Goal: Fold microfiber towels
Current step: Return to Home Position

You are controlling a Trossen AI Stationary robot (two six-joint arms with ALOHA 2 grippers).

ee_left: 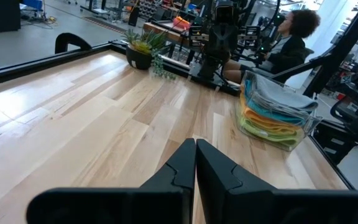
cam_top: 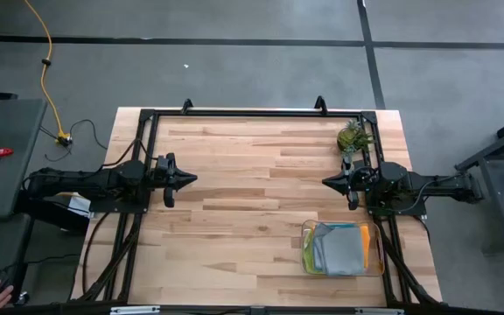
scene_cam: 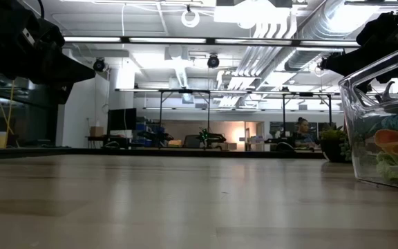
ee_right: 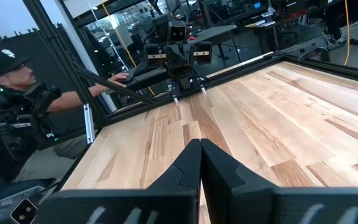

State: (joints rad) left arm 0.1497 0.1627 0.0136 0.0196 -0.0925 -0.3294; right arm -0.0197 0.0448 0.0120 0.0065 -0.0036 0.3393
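Observation:
The towels lie stacked in a clear plastic tray (cam_top: 343,273) at the table's near right. The grey towel (cam_top: 339,247) is on top; teal, orange (ee_left: 267,116), yellow and lime green layers show below it in the left wrist view. My left gripper (cam_top: 191,178) is shut and empty above the table's left side. My right gripper (cam_top: 327,182) is shut and empty above the right side, beyond the tray. The two grippers point at each other across the table's middle.
A small potted plant (cam_top: 352,136) stands at the far right, close to my right arm. The wooden tabletop (cam_top: 252,201) lies bare between the grippers. A black frame (cam_top: 234,112) runs along the table's edges. People sit beyond the left and right edges.

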